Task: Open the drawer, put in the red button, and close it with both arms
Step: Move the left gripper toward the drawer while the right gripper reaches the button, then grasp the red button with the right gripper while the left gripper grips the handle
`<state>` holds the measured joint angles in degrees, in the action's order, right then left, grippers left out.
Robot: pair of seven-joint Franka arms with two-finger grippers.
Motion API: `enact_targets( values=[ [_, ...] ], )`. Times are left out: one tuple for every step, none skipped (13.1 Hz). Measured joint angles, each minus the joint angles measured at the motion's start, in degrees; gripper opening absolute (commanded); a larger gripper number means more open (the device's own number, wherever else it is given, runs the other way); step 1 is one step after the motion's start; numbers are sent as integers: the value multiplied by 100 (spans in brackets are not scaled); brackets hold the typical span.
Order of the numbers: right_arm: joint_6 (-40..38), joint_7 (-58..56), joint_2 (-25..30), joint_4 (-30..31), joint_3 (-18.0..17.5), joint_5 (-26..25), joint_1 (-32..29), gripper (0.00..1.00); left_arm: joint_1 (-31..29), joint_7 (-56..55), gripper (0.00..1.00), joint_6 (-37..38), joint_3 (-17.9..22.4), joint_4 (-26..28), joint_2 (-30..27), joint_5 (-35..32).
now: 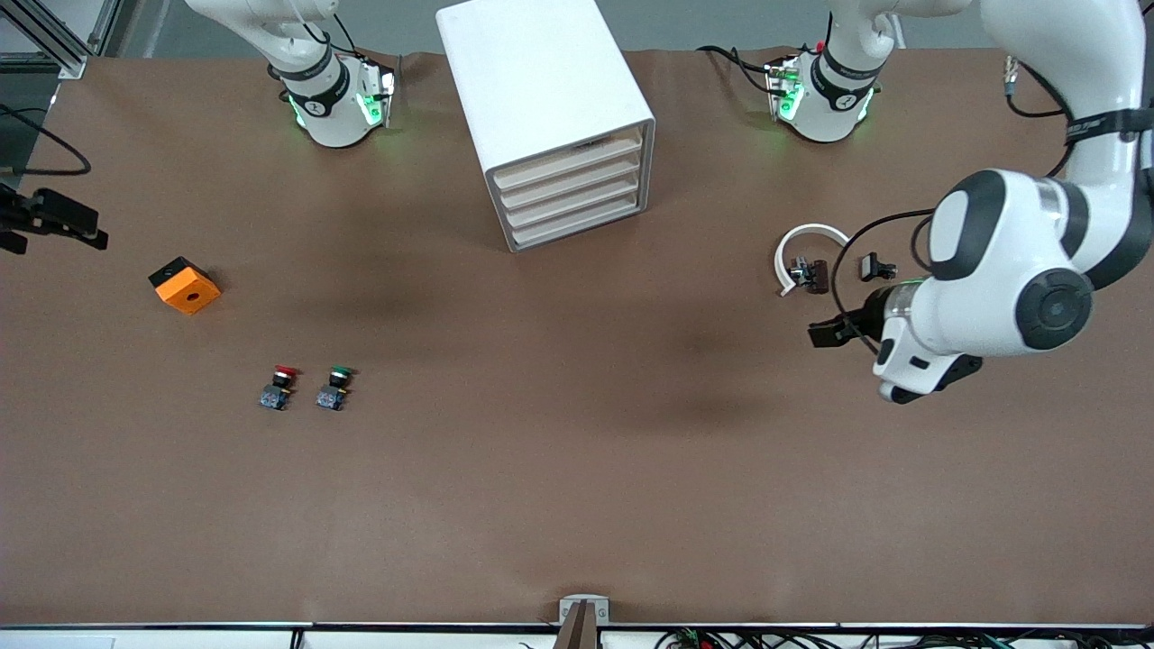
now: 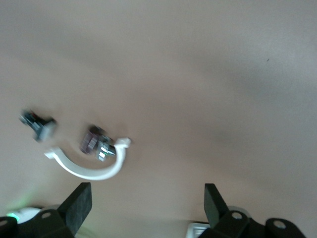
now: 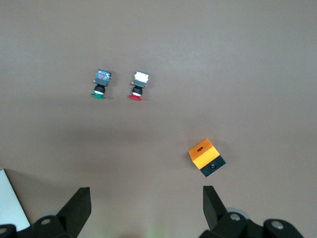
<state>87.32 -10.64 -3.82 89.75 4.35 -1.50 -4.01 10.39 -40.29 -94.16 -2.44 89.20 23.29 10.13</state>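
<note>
Front view: brown table point(image 1: 577, 505) with a white cabinet point(image 1: 541, 90) standing between the two arm bases, its fronts facing the camera, turned a bit toward the left arm's end.
Drawer: the top one point(image 1: 568, 160) of four beige-fronted trays, pushed in flush like the other three as far as I can see.
Red button: red button point(image 1: 279, 387) lies on the table toward the right arm's end, well apart from the cabinet and nearer the camera than it. Also shows in the right wrist view point(image 3: 138, 85).
Green button: green button point(image 1: 335, 387) just beside the red one, not touching, on the side closer to the cabinet.
Orange block: orange and black block point(image 1: 185, 285) with a hole in its top face, farther from the camera than the buttons and closer to the table's end.
Left gripper: left gripper point(image 1: 834, 331) hangs over bare table at the left arm's end, fingers point(image 2: 79, 203) spread wide, holding nothing.
Right gripper: right gripper point(image 1: 41, 221) is up over the table's edge at the right arm's end, fingers point(image 3: 79, 203) wide apart, nothing between them.
Other bits: white curved strip point(image 1: 807, 248) with a small dark part point(image 1: 811, 273) tucked inside its curve, and a little black piece point(image 1: 874, 267) beside them, all near the left gripper.
</note>
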Motion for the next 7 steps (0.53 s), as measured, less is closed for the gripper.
enact_targets(
  values=[
    [54, -34, -169, -5, 1, 2, -86, 100, 71, -602, 100, -16, -3, -2, 99, 98],
    [114, -82, -297, -17, 2, 2, -159, 100, 119, -1170, 100, -9, -18, -1, 182, 141],
    [191, -104, -383, -26, 3, 0, -223, 100, 152, -1604, 100, 47, -39, -1, 248, 157],
    [329, -115, -451, -29, 6, 0, -302, 100, 180, -1932, 100, 213, -62, 1, 308, 165],
    [452, -144, -515, -30, 6, 0, -393, 100, 219, -2213, 100, 432, -104, 7, 374, 174],
    [502, -172, -571, -31, 9, 0, -477, 100, 280, -2502, 100, 611, -150, 20, 452, 176],
    [507, -175, -614, -29, 10, 0, -533, 100, 351, -2810, 100, 754, -211, 40, 534, 194]
  ],
)
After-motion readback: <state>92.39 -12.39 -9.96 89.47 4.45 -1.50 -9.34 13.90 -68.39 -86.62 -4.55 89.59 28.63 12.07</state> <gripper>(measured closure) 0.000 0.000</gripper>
